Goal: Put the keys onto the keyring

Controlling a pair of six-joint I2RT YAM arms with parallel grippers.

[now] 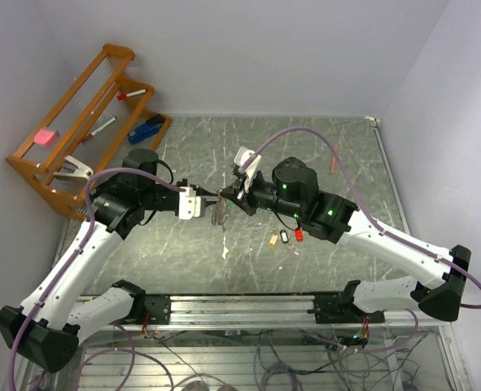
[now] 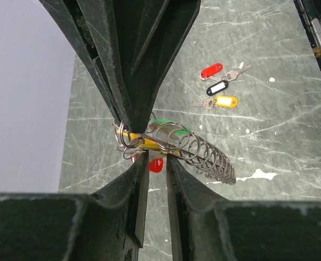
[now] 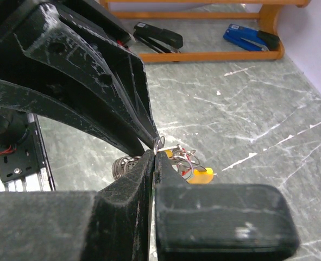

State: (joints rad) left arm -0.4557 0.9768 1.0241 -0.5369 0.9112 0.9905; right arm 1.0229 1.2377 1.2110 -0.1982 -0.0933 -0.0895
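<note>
My two grippers meet tip to tip above the table's middle. The left gripper (image 1: 210,198) (image 2: 156,156) is part open around the keyring's yellow band and silvery loops. The right gripper (image 1: 228,197) (image 3: 155,154) is shut on a thin silver ring (image 3: 158,144) of the same bundle. A wire coil (image 2: 206,157), a green tag (image 2: 165,122), a red tag (image 2: 156,165) and a yellow tag (image 3: 202,174) hang from the bundle. Three loose keys lie on the table: red (image 2: 212,70) (image 1: 298,235), black-and-white (image 2: 217,87) (image 1: 285,236), yellow (image 2: 226,101) (image 1: 273,239).
A wooden rack (image 1: 41,167) stands at the back left with a blue stapler (image 1: 146,129) (image 3: 250,37), a black stapler (image 3: 159,37), pens and a pink block (image 1: 45,137). A small orange stick (image 1: 332,165) lies at the back right. White marks (image 1: 225,253) spot the table.
</note>
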